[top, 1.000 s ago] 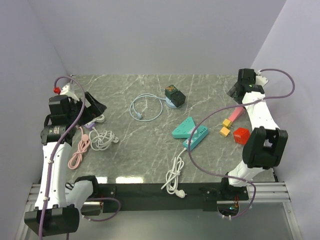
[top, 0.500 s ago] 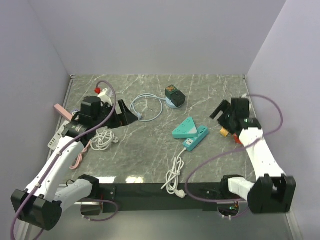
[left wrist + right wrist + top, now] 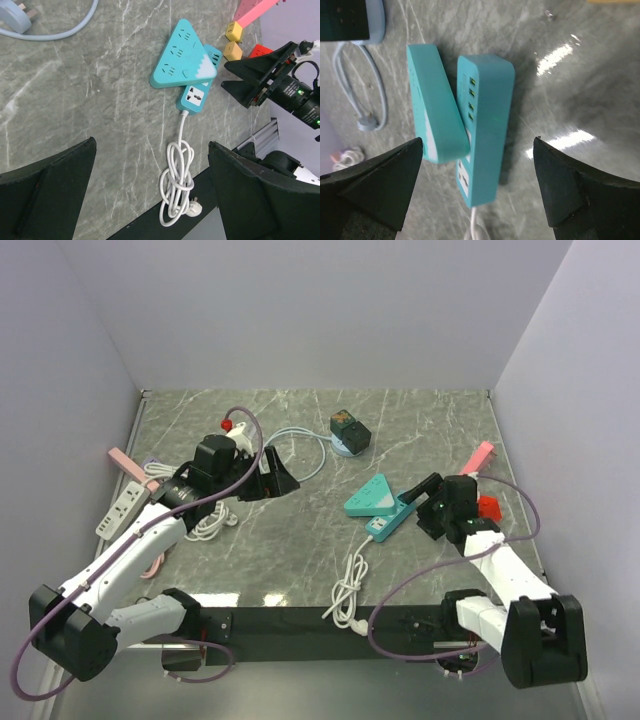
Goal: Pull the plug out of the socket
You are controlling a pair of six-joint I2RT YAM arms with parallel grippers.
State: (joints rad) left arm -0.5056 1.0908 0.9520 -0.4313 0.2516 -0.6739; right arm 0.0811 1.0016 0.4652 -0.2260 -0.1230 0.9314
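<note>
Desk count:
- 1 teal triangular plastic socket block [image 3: 368, 495] and 1 teal rectangular plastic power strip [image 3: 395, 514], both at 3 o'clock.
- 2 pink plastic power strips [image 3: 125, 462], at 9 and 2.
- 1 white plastic power strip [image 3: 118, 512] at 9.
- 2 coiled white cords [image 3: 347, 595], at 6 and 9.
- 1 pale blue cable [image 3: 290, 445] and 2 dark cube adapters [image 3: 349, 427], all at 12.
- 2 yellow cubes [image 3: 232, 50] and 1 red cube [image 3: 487, 506], all at 3.

Teal plug and strip on the grey marble table [image 3: 290, 540]
A triangular teal plug [image 3: 366, 496] lies against the teal socket strip [image 3: 393, 517], whose white cord [image 3: 350, 585] trails toward the near edge. The right tool [image 3: 422, 505] hangs just beside the strip, jaws spread. The left tool [image 3: 283, 478] is well apart.
</note>
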